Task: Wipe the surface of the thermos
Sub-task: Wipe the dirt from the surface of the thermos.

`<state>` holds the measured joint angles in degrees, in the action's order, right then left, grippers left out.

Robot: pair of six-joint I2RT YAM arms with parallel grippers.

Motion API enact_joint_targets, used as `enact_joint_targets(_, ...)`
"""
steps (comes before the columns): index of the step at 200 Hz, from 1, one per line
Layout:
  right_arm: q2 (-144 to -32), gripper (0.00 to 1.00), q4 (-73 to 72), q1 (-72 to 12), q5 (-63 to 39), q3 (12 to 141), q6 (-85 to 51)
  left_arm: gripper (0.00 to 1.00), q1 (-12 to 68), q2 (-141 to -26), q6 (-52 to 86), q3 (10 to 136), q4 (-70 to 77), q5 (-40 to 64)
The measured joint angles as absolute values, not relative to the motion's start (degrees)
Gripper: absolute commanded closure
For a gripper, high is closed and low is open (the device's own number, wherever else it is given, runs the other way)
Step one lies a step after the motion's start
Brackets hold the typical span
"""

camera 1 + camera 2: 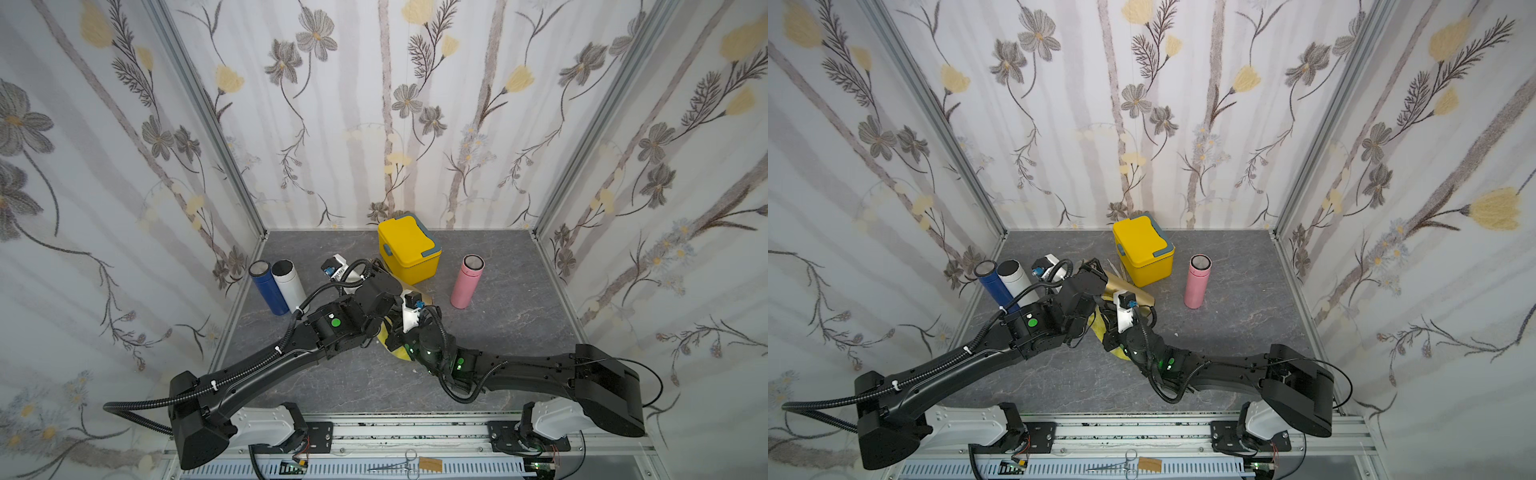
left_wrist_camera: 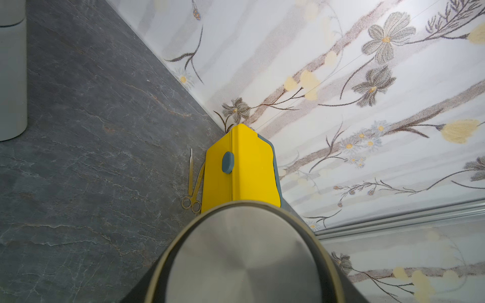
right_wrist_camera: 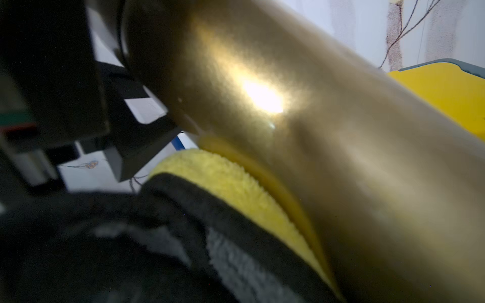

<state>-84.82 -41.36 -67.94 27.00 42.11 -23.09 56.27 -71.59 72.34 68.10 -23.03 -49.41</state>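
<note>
Above grey tabletop point(image 1: 1225, 332), gold thermos point(image 3: 315, 131) touches yellow cloth point(image 3: 231, 189) in right tool point(image 1: 1109, 322).

no text, label, brand, number or sign can be read in any view. the only marks are plain green dots point(image 1: 335, 322) on the arms' joints, near the centre of the frame in both top views, and they bear no lettering.
</note>
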Motion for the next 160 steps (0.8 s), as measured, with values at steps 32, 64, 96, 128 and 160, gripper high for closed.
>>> enact_joint_targets(32,-84.6,1.00,-41.5,-68.0,31.9,35.4,-25.6,1.00,56.4,-72.3,75.5,69.7,-27.4,-49.8)
enact_joint_targets(64,-81.6,1.00,-41.7,-68.8,35.7,30.7,-26.4,1.00,56.5,-74.7,80.4,72.4,-32.2,-50.7)
enact_joint_targets(96,-84.4,1.00,-44.0,-70.9,37.8,36.7,-23.3,1.00,56.4,-76.2,83.9,73.3,-35.0,-51.9)
enact_joint_targets(128,-92.7,1.00,-49.4,-71.3,41.0,43.9,-20.3,1.00,56.4,-77.3,85.5,74.8,-36.7,-52.4)
enact_joint_targets(160,-95.7,1.00,-52.0,-71.3,45.2,44.4,-20.1,1.00,56.5,-78.1,87.6,76.6,-39.0,-52.4)
